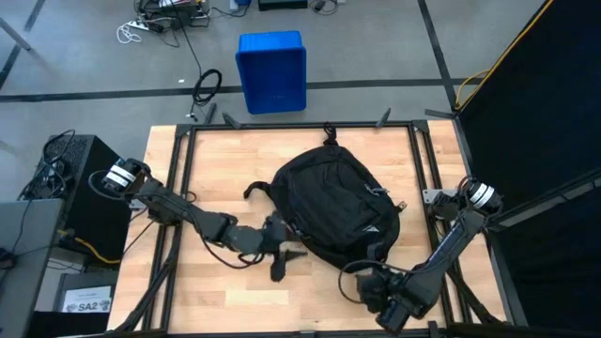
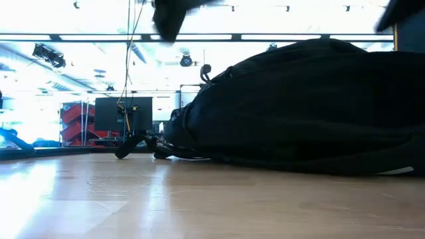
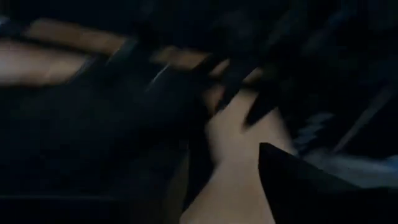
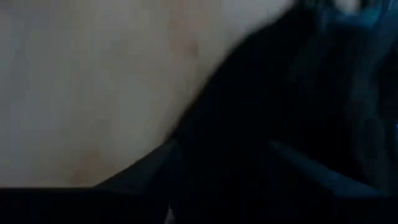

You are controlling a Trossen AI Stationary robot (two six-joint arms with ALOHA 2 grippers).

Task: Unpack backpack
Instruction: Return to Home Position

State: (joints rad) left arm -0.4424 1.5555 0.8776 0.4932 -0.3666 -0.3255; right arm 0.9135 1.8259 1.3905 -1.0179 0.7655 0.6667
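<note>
The large black backpack (image 1: 338, 202) lies flat on the middle of the wooden table (image 1: 216, 160), its straps (image 1: 258, 191) trailing toward the left; in the low view the backpack (image 2: 305, 106) rises as a rounded mound. My left gripper (image 1: 285, 260) stands open just off the pack's near left edge, with bare wood between its fingers (image 3: 298, 186). My right gripper (image 1: 371, 286) is open at the pack's near right corner, slanting down, with black fabric (image 4: 292, 93) ahead of its fingers. My right gripper stands close against the backpack's near right corner (image 1: 376, 258), slanting down from the near right. The blurred right wrist view does not show whether its fingers touch the fabric, so I cannot tell.
A blue plastic bin (image 1: 272, 70) stands on the floor beyond the table's far edge. Black frame rails (image 1: 183, 169) run along the table's left and right sides. Bare wood (image 1: 225, 291) shows left of the pack and along the near edge.
</note>
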